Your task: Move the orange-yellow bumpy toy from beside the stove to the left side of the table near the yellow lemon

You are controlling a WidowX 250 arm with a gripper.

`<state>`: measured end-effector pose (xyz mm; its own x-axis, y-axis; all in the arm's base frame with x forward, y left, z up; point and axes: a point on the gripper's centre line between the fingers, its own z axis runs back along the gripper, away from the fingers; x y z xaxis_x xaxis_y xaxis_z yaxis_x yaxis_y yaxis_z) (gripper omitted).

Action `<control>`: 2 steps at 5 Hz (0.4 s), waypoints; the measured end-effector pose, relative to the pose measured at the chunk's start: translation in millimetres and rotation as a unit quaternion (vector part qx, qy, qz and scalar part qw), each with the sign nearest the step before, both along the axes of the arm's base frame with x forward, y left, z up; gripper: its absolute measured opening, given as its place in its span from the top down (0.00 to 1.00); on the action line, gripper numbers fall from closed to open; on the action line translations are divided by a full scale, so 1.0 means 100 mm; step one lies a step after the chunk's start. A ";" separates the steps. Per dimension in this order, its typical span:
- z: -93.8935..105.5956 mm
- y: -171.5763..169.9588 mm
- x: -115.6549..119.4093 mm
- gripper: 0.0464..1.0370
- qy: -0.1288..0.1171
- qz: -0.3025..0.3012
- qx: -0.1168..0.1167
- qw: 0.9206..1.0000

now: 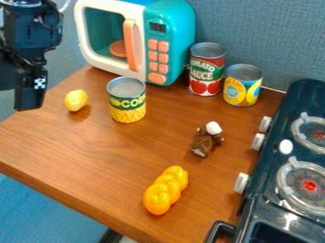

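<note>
The desk carries a toy microwave at its back-left corner, the black tool, whether spread or closed indeterminable, hangs by the left edge, 3 cans stand rearward, and a lemon lies near the left edge.

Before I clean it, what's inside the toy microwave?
In the microwave, a round orange disc shows through the window; the handle hides part of it and whatever lies behind.

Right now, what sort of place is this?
Probably a play kitchen on a brown wooden table: a teal and white toy microwave, a dark toy stove and a red-labelled metal can.
</note>
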<state>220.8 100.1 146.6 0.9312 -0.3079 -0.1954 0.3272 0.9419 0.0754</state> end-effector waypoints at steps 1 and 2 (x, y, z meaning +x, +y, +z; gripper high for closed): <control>-0.05 -0.01 -0.01 0.04 0.010 -0.001 -0.004 1.000; -0.10 -0.17 0.10 0.04 -0.013 0.008 0.008 1.000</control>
